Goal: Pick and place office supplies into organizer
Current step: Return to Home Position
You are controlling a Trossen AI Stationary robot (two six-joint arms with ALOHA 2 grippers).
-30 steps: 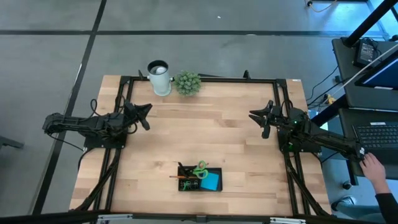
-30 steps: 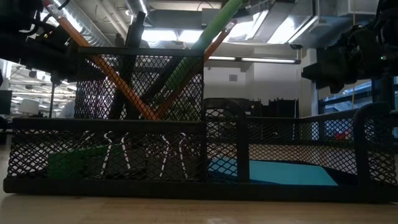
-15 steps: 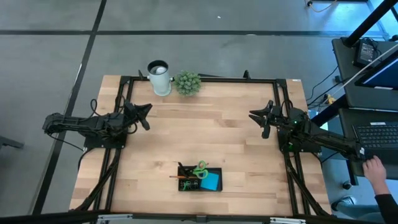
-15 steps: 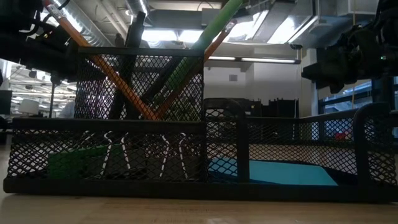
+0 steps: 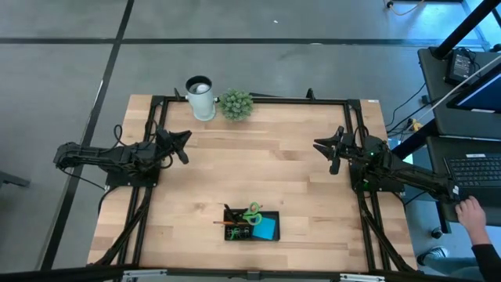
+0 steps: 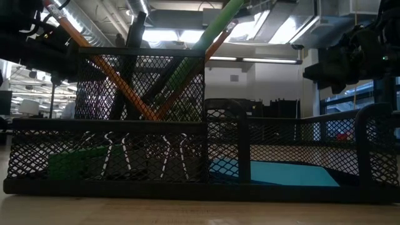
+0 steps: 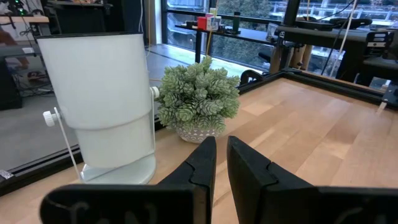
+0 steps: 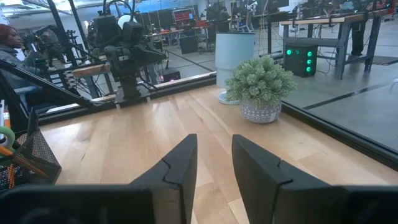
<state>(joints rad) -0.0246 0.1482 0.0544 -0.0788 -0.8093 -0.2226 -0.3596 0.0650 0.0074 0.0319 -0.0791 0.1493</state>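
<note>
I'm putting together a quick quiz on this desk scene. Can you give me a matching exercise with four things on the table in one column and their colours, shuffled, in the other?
Things:
1. sticky pad
2. pencils
3. cup
4. plant

Colours:
A. green
B. white
C. blue
D. orange

Pairs: 1-C, 2-D, 3-B, 4-A

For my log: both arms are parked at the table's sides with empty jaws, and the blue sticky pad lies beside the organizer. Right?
No: the blue sticky pad lies inside the organizer, not beside it, as the high view shows. The left arm and right arm are parked at the sides, jaws empty.
</note>
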